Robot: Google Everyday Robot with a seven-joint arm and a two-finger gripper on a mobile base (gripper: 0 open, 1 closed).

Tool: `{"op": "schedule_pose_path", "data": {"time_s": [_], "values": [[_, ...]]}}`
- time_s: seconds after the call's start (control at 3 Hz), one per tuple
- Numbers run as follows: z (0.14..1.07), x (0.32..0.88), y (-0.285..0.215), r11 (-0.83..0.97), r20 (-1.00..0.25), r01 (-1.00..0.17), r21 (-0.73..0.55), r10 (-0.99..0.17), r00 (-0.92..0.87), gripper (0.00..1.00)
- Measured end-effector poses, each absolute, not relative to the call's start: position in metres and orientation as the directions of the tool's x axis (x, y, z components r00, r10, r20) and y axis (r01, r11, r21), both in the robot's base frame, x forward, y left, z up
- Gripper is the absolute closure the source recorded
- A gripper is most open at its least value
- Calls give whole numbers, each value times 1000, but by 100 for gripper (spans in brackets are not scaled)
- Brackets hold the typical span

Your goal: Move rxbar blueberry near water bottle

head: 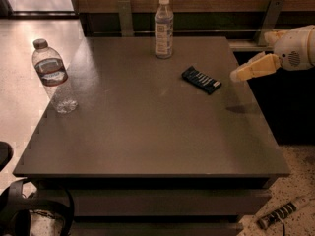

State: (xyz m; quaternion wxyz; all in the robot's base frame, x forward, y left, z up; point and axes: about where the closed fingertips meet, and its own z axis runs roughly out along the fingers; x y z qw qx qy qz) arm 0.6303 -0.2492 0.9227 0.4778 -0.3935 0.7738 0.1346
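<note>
The rxbar blueberry, a flat dark wrapper with white lettering, lies on the grey table right of centre towards the back. The water bottle, clear with a grey cap and a red-striped band label, stands upright at the table's left edge. My gripper, with pale yellow fingers, comes in from the right edge of the camera view, above the table's right side, a short way right of the bar and not touching it.
A white-capped bottle with a pale full-length label stands at the back centre. A wooden wall with metal brackets runs behind the table. Dark cables lie on the floor at lower left, a small object at lower right.
</note>
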Motion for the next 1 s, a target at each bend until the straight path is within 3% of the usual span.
{"op": "schedule_pose_path", "data": {"time_s": [0.67,1.0], "values": [[855,636,-206,641,-901,-767,-15,-341,-268,0],[834,642,-189,634,-909,-773,-7,-327,-260,0]]}}
